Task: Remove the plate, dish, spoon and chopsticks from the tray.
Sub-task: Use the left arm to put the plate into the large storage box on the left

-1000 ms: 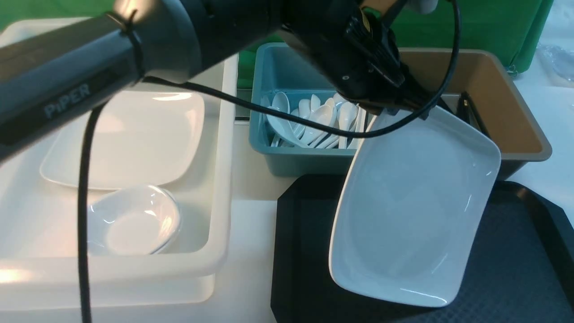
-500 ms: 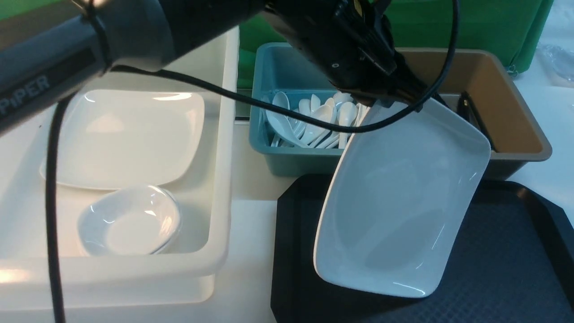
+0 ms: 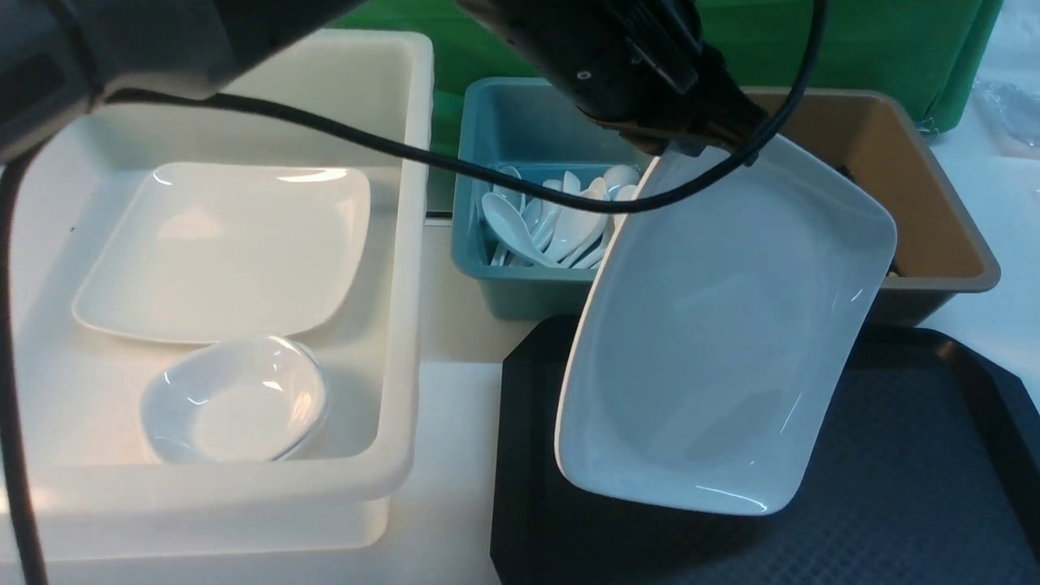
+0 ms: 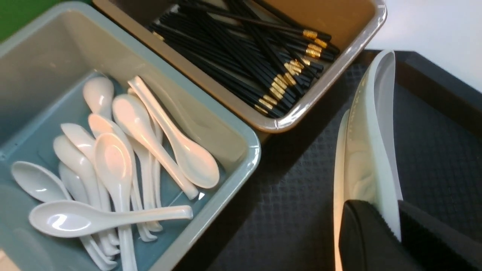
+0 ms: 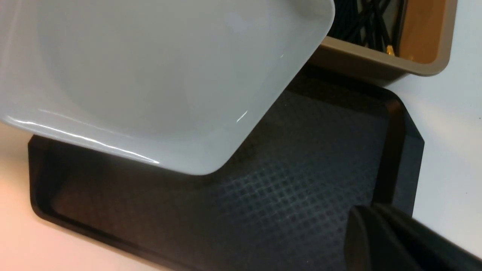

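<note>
Front view: left end effector (image 4: 388,218) pinches plate (image 3: 723,341) rim above tray (image 3: 934,471); right end effector (image 5: 367,226) pressed together.

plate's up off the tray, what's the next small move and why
Probably swing the left gripper leftward toward the white tub: it pinches the plate by its far rim, tilted above the tray, and another plate already lies in that tub.

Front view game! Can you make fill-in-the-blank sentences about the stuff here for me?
The left gripper holds the plate tilted over the black ____.
The blue tub holds white ____.
The brown tub holds black ____.
Missing words: tray; spoons; chopsticks.
</note>
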Controlling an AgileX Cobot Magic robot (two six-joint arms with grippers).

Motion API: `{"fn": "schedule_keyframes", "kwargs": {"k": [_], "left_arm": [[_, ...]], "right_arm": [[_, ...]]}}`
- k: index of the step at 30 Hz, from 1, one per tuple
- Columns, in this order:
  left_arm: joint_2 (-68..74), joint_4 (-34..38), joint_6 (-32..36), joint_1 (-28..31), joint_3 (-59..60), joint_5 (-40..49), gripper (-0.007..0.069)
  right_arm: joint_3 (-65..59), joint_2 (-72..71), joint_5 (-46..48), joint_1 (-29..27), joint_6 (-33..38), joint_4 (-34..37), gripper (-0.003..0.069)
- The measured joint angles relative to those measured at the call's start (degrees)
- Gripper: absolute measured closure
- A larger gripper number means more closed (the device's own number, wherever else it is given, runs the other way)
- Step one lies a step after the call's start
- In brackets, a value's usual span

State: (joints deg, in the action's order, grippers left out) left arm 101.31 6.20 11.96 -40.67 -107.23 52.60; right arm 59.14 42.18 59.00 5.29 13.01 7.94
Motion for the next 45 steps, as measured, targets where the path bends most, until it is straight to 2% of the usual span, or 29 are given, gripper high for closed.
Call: {"fn": "schedule_keyframes", "kwargs": {"k": [5,8,14,18,27,31,36,40,45], "left_arm": [[-1.8,-1.5,-0.4,0.0,-0.1,-0.9,0.0601],[-2.7,-2.9,-0.9,0.1,-0.1,-1.1,0.0601],[-4.6,-8.1,-3.4,0.1,-0.1,-0.7,0.0601],[-5.7,-8.2,-4.3,2.0,-0.1,-0.6,0.0601],[-9.1,3.2,-1.3,14.1,-0.1,-0.8,0.0601],[-10.8,9.9,1.1,20.8,-0.1,-0.8,0.0599],[-12.3,12.0,2.4,26.2,-0.1,-0.8,0.0599],[-14.2,12.1,2.7,32.3,-0.1,-0.1,0.0599],[-15.3,13.4,2.9,41.8,-0.2,2.3,0.0599]], "right_arm": [[0.0,0.0,-1.6,0.0,0.0,2.4,0.062],[0.0,0.1,-3.8,0.0,1.3,7.0,0.062],[0.4,2.4,-4.7,0.0,9.1,20.1,0.062],[2.7,5.1,-4.1,0.0,11.4,24.4,0.062],[7.8,7.5,-3.4,0.0,13.4,27.8,0.062],[8.2,9.1,-3.1,0.0,16.4,31.5,0.062],[10.6,13.6,-1.4,0.5,20.3,36.9,0.062],[15.7,18.5,-1.3,4.5,21.3,37.4,0.0631],[24.1,25.9,-1.5,13.8,20.6,35.3,0.0636]]}}
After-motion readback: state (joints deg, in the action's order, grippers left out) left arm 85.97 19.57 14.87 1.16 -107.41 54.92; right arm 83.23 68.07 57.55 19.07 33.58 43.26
